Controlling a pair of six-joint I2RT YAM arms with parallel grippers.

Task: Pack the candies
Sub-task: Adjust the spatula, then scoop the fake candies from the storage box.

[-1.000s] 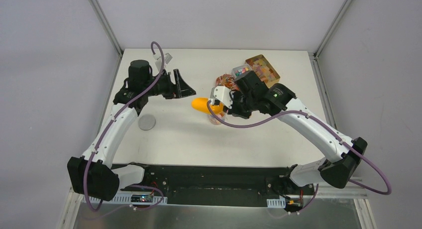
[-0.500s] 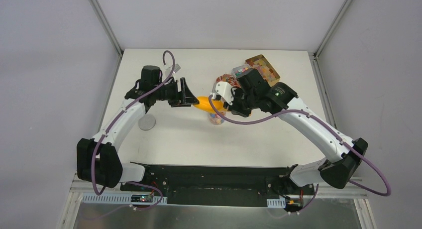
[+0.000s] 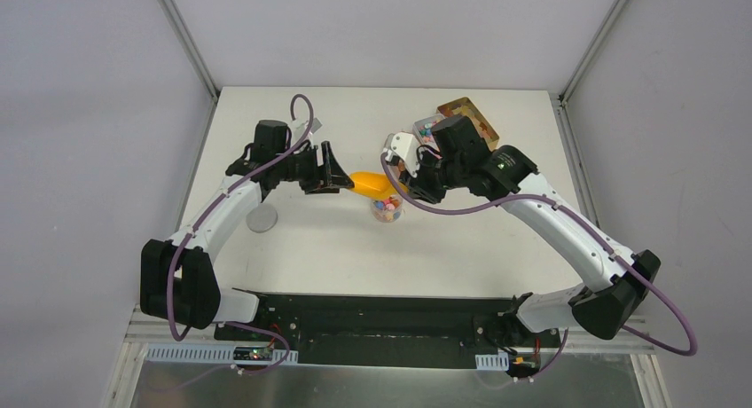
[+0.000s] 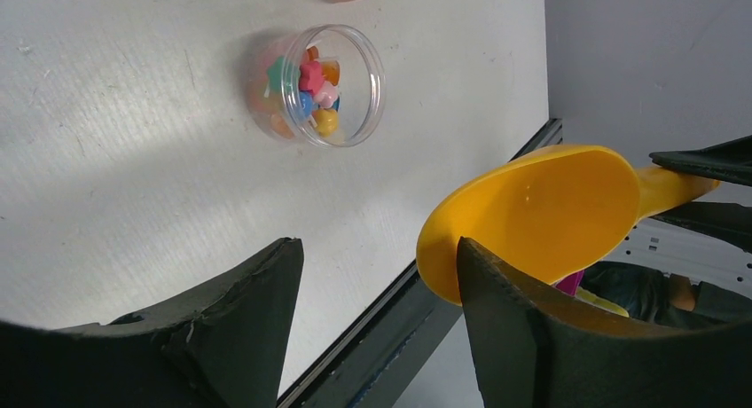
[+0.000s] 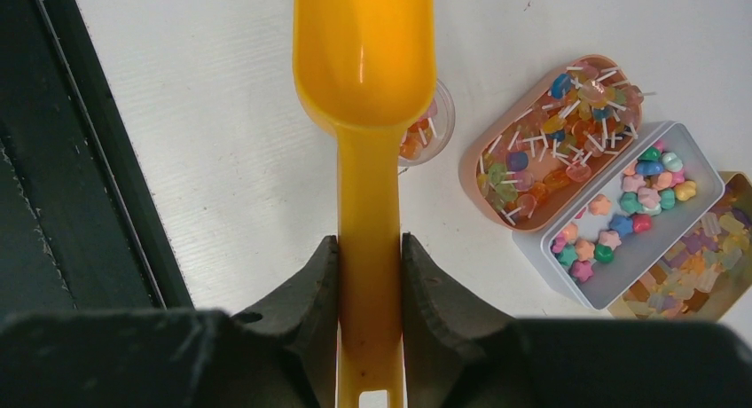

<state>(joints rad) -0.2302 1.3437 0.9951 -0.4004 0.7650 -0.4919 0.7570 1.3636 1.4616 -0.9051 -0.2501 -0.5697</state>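
Observation:
My right gripper (image 5: 370, 248) is shut on the handle of the orange scoop (image 5: 364, 53), whose bowl looks empty. Below it stands a small clear jar (image 3: 387, 210) holding several candies (image 4: 315, 84). In the top view the scoop (image 3: 372, 184) hangs just above and left of the jar. My left gripper (image 4: 377, 248) is open with nothing between its fingers. One of its fingers (image 4: 497, 319) is at the tip of the scoop's bowl (image 4: 532, 217); I cannot tell whether they touch. More candies (image 5: 634, 195) lie in a white tray (image 5: 612, 284).
A pink oval tray (image 5: 474, 173) of stick sweets and a gold tray (image 5: 736, 195) sit beside the white one at the back right. A grey round lid (image 3: 262, 218) lies on the table at the left. The table's near edge has a black rail (image 5: 53, 160).
My left arm has come down until its gripper reached the scoop's bowl, and its jaws narrowed slightly. The right gripper has raised the scoop slightly.

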